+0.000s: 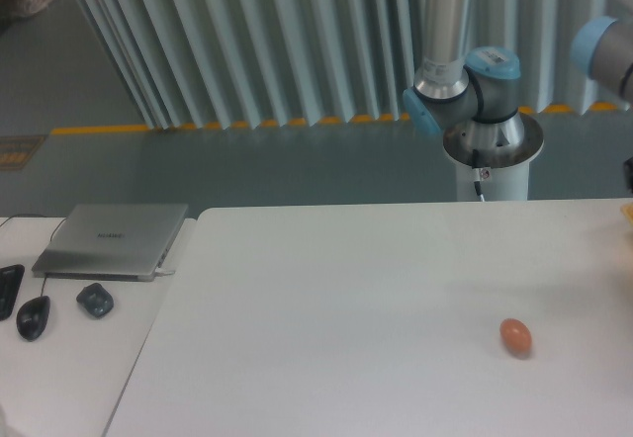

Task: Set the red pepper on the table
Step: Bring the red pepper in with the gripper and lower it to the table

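Since neither the gripper nor the red pepper shows, you cannot tell its grip; the table [376, 289] spreads below the arm [445, 42].

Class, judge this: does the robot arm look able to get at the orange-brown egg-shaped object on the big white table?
Probably yes: the orange-brown egg-shaped object lies alone on the table with nothing around it. The claw is out of view.

Matt white table [346, 289], brushed-metal laptop [114, 239], smooth orange-brown egg [515, 337]
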{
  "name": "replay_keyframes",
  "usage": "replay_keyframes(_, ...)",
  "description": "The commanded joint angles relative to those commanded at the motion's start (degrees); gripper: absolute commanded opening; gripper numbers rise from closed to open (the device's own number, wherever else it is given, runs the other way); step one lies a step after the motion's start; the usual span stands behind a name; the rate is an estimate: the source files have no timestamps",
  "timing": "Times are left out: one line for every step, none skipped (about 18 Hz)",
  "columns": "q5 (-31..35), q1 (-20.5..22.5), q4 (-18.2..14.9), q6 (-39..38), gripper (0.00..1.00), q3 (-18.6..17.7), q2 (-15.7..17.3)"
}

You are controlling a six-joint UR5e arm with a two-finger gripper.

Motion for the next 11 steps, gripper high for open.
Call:
replay_keyframes(-3.50, -0.97, 2.61, -3.93, 0.51, 0.00, -0.79)
replay_keyframes(-7.01, -1.41, 5.86, -7.53, 0.52, -0.35, -1.06)
replay_keyframes(-9.74, -1.42, 9.11, -9.57, 0.53, -1.31, -1.15)
replay_keyframes(-10.64, -1.68, 12.10, -10.37, 0.53, -2.45, -1.15)
replay_keyframes(-10.48, -2.37, 15.18, -10.73, 0.53, -2.63, -2.02)
replay_keyframes(-10.39, -2.47, 15.82, -10.73, 0.53, -2.72, -2.38)
replay_keyframes(-10.47, -2.47, 15.82, -10.65, 0.53, -2.72, -2.47)
replay_keyframes(-10.56, -2.47, 15.91, -10.73, 0.53, -2.81, -2.47)
replay_keyframes(-10.48, -2.56, 16.00, -10.73, 0.53, -2.81, -2.56)
replay_keyframes(-10.47, -2.56, 16.00, -10.73, 0.54, -2.81, -2.64)
replay_keyframes(-10.39, -2.56, 16.09, -10.65, 0.57, -2.81, -2.73)
